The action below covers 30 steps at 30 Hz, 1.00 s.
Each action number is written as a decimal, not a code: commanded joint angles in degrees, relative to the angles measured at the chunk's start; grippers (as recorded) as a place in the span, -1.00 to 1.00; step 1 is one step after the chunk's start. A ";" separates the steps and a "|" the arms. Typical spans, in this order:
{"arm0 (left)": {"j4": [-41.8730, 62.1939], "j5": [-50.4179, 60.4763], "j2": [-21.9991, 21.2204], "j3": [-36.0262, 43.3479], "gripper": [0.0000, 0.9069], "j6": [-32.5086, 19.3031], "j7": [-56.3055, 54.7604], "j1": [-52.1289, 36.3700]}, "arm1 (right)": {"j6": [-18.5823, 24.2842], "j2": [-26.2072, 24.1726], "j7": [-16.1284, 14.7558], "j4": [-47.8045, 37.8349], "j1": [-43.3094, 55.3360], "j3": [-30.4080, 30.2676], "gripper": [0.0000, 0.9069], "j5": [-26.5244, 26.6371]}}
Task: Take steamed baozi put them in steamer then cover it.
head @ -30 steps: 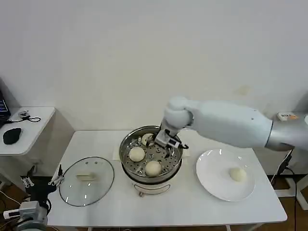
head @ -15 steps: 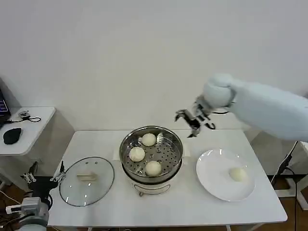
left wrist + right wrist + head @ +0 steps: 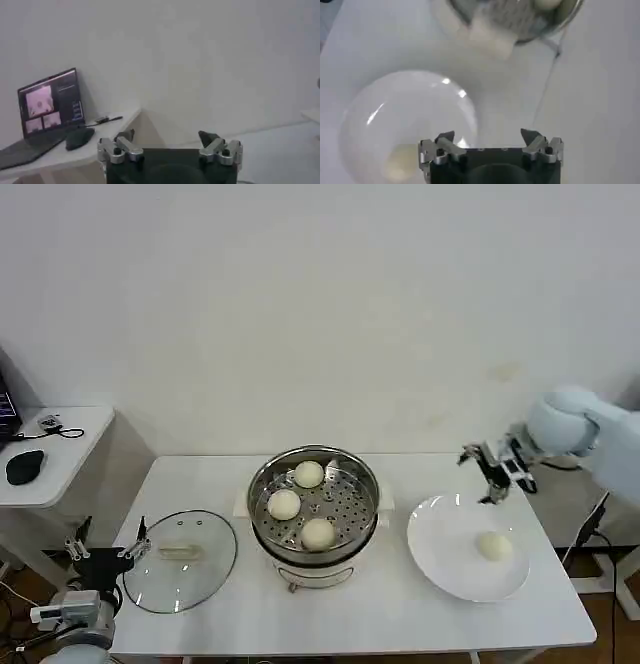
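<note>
Three steamed baozi [image 3: 308,474] are seen on the perforated tray of the steamer [image 3: 315,506] at table centre. A fourth baozi [image 3: 492,546] lies on the white plate [image 3: 440,554] at 3 o'clock from it. Above the plate's far edge the right gripper [image 3: 487,475] is held, fingers spread and empty. The glass cover [image 3: 181,559] lies at 9 o'clock of the steamer. The left gripper [image 3: 105,546] is parked off the table's left edge, fingers apart.

Four baozi [image 3: 309,474], one steamer [image 3: 270,529], one cover [image 3: 150,584].

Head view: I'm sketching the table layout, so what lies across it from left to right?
Left pincer at the table's left edge → cover lying flat → steamer holding three steamed baozi → white plate with one baozi, the open right pincer above its far rim.
</note>
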 commanded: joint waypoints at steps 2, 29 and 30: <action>0.32 0.37 -0.06 0.74 1.00 -0.12 0.03 -0.03 | -1.17 -6.53 0.67 -1.79 -20.19 12.74 1.00 -4.08; 0.08 0.76 -0.23 -0.41 1.00 0.12 0.10 1.13 | 1.67 3.97 1.32 -17.55 -34.70 27.18 1.00 -9.17; 0.11 0.73 -0.18 -0.45 1.00 0.17 0.13 1.09 | 1.74 4.37 1.40 -17.91 -34.73 27.25 1.00 -9.44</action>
